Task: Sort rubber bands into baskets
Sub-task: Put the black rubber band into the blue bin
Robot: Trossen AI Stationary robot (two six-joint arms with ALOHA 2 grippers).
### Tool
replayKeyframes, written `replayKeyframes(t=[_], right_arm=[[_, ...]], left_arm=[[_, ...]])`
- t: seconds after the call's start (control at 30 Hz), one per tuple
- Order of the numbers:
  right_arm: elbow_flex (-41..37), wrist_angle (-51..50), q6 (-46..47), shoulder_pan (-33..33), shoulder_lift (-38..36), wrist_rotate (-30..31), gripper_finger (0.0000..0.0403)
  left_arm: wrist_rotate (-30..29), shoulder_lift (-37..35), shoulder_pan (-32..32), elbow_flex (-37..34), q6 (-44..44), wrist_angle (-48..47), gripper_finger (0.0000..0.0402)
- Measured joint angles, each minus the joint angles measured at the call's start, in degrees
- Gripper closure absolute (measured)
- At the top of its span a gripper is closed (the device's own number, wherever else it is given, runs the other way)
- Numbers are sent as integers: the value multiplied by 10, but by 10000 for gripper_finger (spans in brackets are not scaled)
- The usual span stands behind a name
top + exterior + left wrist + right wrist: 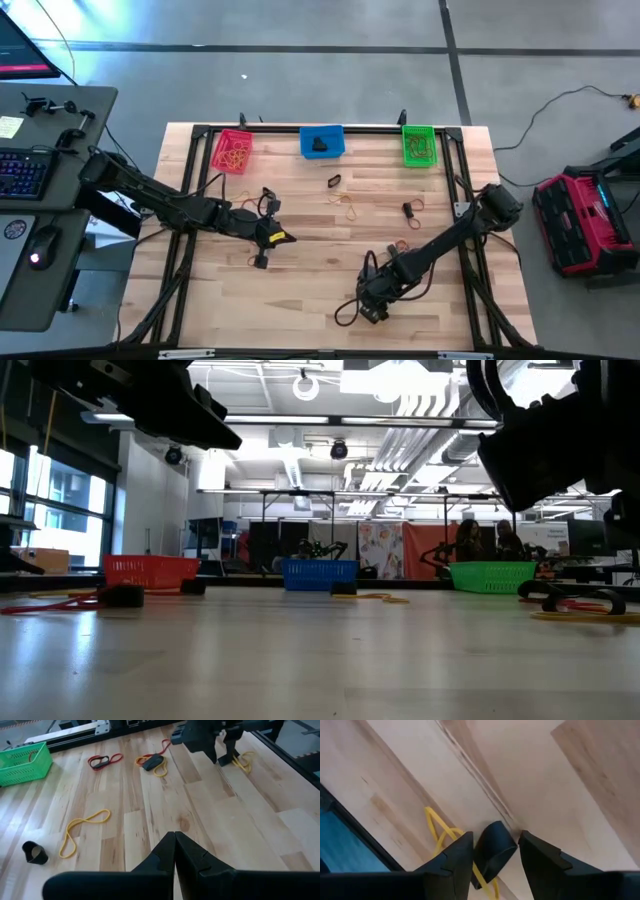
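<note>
The right hand [492, 857] is down at the near part of the wooden surface [310, 280], its two fingers spread with a short, thick black rubber band [492, 851] standing between them; the band seems to touch at least one finger, though whether it is truly pinched is hard to tell from this angle. Just under and beside that hand lies a thin yellow band [440, 832], partly passing beneath the black one. The left hand [175, 851] hovers over the middle-left of the surface with its fingers pressed together and nothing between them. Ahead of it lie a loose yellow loop [82, 827] and a small black band [35, 852], and farther on a red band [105, 760]. Along the far edge, well apart from both hands, sit the red-pink basket [233, 150] with tan bands inside, the blue basket [322, 142] holding something black, and the green basket [419, 145].
</note>
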Motion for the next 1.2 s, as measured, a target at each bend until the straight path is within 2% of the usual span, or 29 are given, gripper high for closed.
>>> replayKeyframes(t=[0.53, 0.73, 1.2], right_arm=[[0, 17, -2, -8, 2, 3, 262], [0, 11, -4, -8, 2, 3, 302], [24, -13, -102, -11, 2, 4, 397]], left_arm=[[0, 0, 0, 0, 0, 0, 401], [0, 0, -3, 0, 0, 0, 401], [-2, 0, -19, 0, 5, 0, 401]])
